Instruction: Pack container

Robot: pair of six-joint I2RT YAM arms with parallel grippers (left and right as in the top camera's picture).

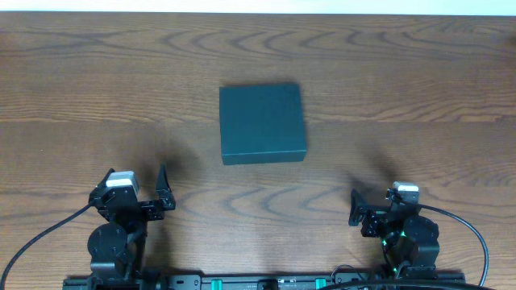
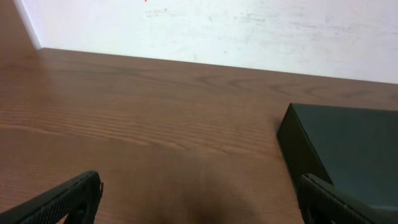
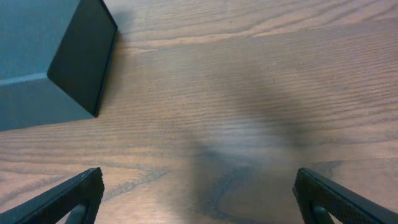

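Observation:
The dark teal-green container [image 1: 263,123] sits closed on the wooden table, in the middle and slightly toward the back. It also shows at the right edge of the left wrist view [image 2: 348,140] and in the top left corner of the right wrist view [image 3: 43,56]. My left gripper [image 1: 135,185] is open and empty near the front left, well short of the box. Its fingers frame bare wood in the left wrist view [image 2: 199,199]. My right gripper [image 1: 380,203] is open and empty near the front right. Only wood lies between its fingers in the right wrist view [image 3: 199,193].
The wooden table [image 1: 403,97] runs to a white wall at the back [image 2: 249,31]. The arm bases and cables sit along the front edge [image 1: 258,282]. No tools or other objects are in view.

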